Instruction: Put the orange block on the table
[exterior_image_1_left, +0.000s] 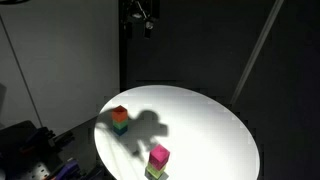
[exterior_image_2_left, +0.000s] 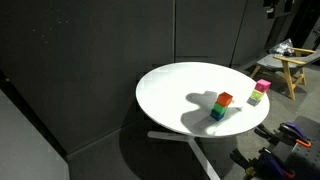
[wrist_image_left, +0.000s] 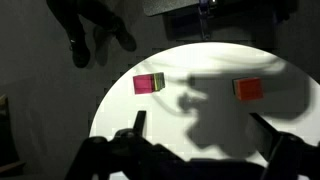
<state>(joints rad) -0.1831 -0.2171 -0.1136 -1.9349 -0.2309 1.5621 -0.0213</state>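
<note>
The orange block (exterior_image_1_left: 120, 112) sits on top of a small stack of cubes on the round white table (exterior_image_1_left: 210, 120). It also shows in an exterior view (exterior_image_2_left: 225, 99) and in the wrist view (wrist_image_left: 248, 89). A green cube (exterior_image_2_left: 221, 108) lies under it. My gripper (wrist_image_left: 200, 140) hangs high above the table, open and empty, with its dark fingers wide apart. It shows at the top of an exterior view (exterior_image_1_left: 140, 20). Its shadow falls on the table between the two stacks.
A second stack with a pink cube (exterior_image_1_left: 158, 154) on top stands near the table's edge, also in the wrist view (wrist_image_left: 147, 84). Dark panels stand behind the table. A wooden chair (exterior_image_2_left: 285, 65) and cluttered gear (exterior_image_1_left: 30, 150) lie beside the table.
</note>
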